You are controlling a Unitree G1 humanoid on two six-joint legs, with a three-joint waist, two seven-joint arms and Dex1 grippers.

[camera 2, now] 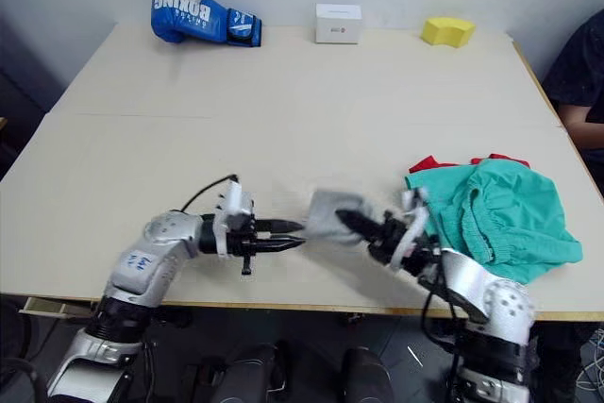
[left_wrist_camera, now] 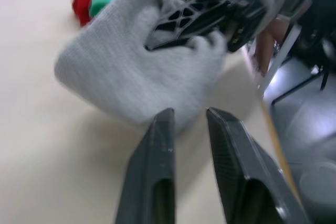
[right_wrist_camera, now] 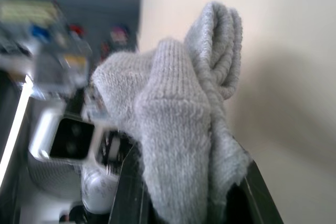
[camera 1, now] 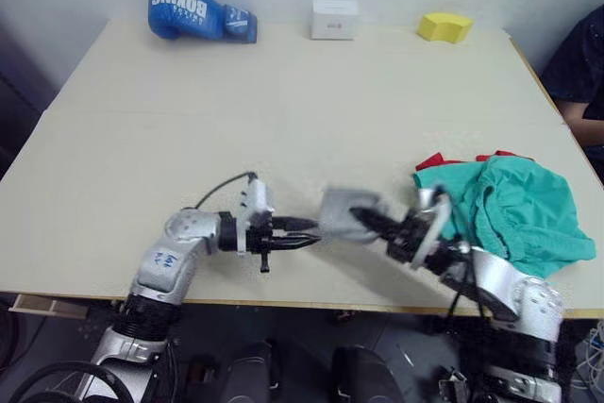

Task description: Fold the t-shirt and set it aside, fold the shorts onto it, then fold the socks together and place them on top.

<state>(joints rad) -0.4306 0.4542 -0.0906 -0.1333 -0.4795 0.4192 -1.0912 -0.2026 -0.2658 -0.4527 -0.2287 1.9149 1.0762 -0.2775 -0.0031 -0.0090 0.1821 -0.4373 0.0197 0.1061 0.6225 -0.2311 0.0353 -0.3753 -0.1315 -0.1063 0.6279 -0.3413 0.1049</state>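
The light grey socks [camera 1: 340, 215] hang bunched a little above the table's front edge, with my right gripper [camera 1: 365, 218] shut on them; in the right wrist view the socks [right_wrist_camera: 181, 119] drape over its fingers. My left gripper [camera 1: 313, 233] points at the socks from the left, just short of them, its fingers [left_wrist_camera: 157, 145] a narrow gap apart with nothing between. The teal-green shorts [camera 1: 514, 205] lie crumpled at the right on the red t-shirt [camera 1: 432, 160], of which small corners peek out behind.
A blue boxing glove [camera 1: 193, 9], a small white box [camera 1: 334, 19] and a yellow block [camera 1: 444, 26] stand along the far edge of the table [camera 1: 283, 110]. A person's dark sleeve [camera 1: 580, 63] is at the right edge.
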